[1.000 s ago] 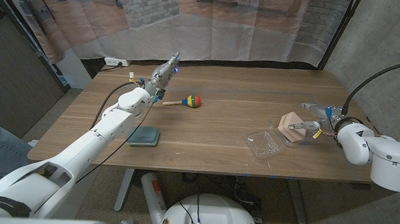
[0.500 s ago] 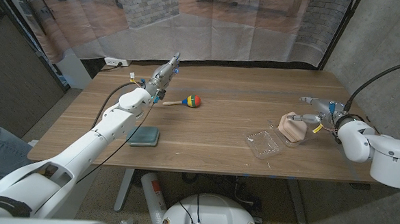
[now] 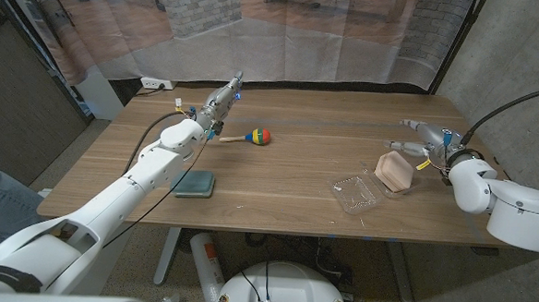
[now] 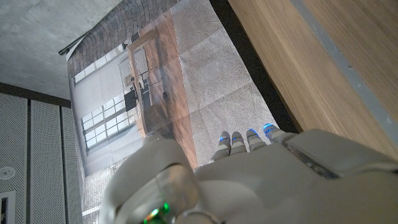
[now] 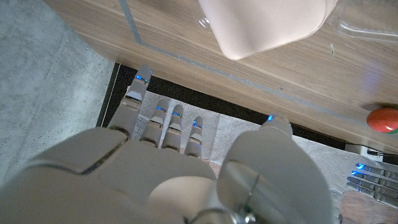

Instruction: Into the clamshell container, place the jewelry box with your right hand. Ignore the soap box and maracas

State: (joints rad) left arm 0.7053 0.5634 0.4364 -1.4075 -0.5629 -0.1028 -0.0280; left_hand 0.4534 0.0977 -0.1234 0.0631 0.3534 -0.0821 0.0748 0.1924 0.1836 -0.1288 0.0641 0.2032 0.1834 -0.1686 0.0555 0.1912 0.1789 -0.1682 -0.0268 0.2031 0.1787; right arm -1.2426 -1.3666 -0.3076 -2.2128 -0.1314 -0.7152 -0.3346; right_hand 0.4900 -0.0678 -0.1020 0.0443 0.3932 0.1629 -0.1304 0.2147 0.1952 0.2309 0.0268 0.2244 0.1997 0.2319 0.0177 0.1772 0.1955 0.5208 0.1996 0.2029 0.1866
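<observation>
The pink jewelry box (image 3: pixel 396 170) (image 5: pixel 267 22) lies on the right half of the clear clamshell container (image 3: pixel 356 193) (image 5: pixel 367 30), which stands open near the table's front right. My right hand (image 3: pixel 421 139) (image 5: pixel 186 168) hovers just behind and to the right of the box. Its fingers are spread, it holds nothing, and it is clear of the box. My left hand (image 3: pixel 218 100) (image 4: pixel 249 180) is stretched out over the table's far left with straight fingers and nothing in it.
A striped maraca (image 3: pixel 259 136) (image 5: pixel 384 118) lies at the middle back, near my left hand. A teal soap box (image 3: pixel 195 182) sits front left. The wooden table (image 3: pixel 296 171) ends close behind my right hand, with a grey wall to the right.
My right hand has let go of the jewelry box and drawn back and up from it. The box now lies alone on the clamshell. The left arm has not moved.
</observation>
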